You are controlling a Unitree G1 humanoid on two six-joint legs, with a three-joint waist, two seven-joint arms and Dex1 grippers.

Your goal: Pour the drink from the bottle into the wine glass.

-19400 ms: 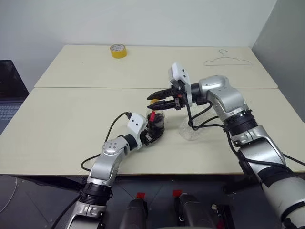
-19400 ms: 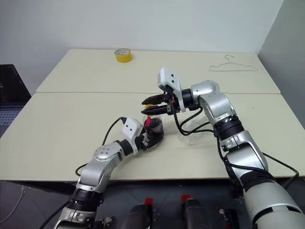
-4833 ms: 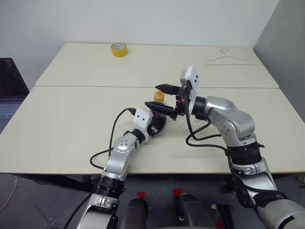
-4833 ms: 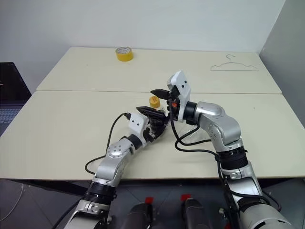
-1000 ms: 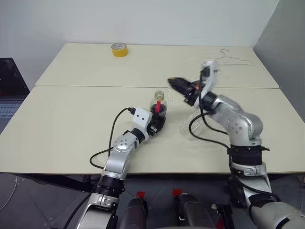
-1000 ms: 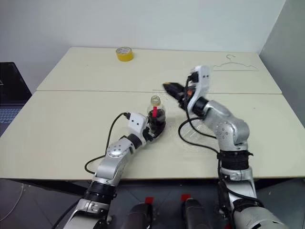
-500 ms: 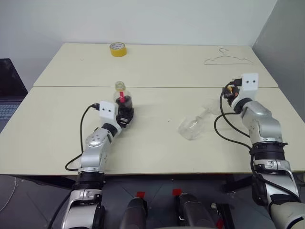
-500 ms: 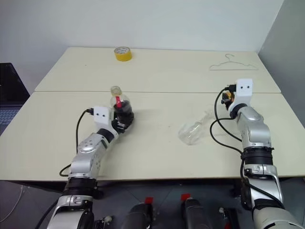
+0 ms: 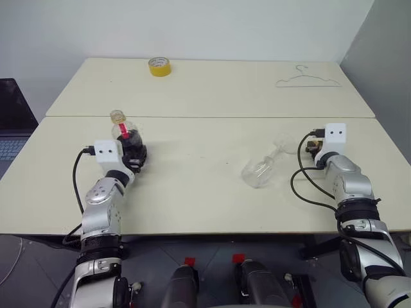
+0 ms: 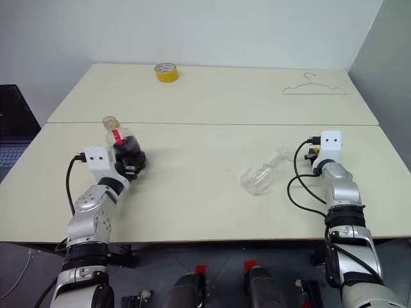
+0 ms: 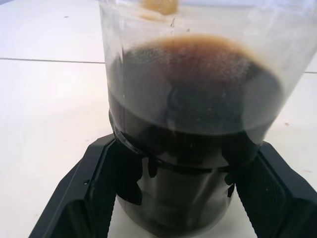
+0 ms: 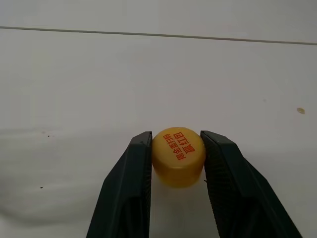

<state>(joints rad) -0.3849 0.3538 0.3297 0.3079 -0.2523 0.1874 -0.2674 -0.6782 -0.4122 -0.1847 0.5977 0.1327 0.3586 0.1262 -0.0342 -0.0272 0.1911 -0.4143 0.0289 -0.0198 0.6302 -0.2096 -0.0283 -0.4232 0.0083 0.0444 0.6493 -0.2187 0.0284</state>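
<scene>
Holding: the left end effector (image 11: 173,198) is clamped on the lower body of the bottle (image 9: 130,142), one black finger (image 11: 81,198) on each side, at the left part of the near counter (image 9: 192,205).
Bottle: it stands about upright with a small lean, its neck is open, and a red strip (image 9: 123,131) hangs at the neck.
Drink: the drink (image 11: 193,139) is dark brown with a thin foamy edge on top; it fills most of the bottle body (the upper part looks empty).
Right end effector: the right end effector (image 12: 177,163) is closed around the yellow cap (image 12: 178,156), with both fingers (image 12: 133,188) touching its sides; the cap has red print on its top.
Cap position: it is low over the right part of the near counter; I cannot tell if it touches the surface.
Wine glass: the wine glass (image 9: 262,170) lies on its side near the middle of the near counter, bowl toward the robot and stem (image 9: 277,149) pointing away to the right; it is between the two arms, closer to the right one, and well apart from the bottle.
Glass content: the bowl looks clear.
Far counter: a yellow tape roll (image 9: 159,66) lies near its back edge on the left side, and a thin wire hanger (image 9: 307,79) lies flat at the right side.
Left border: a dark laptop (image 9: 11,122) is partly visible beside the counter.
</scene>
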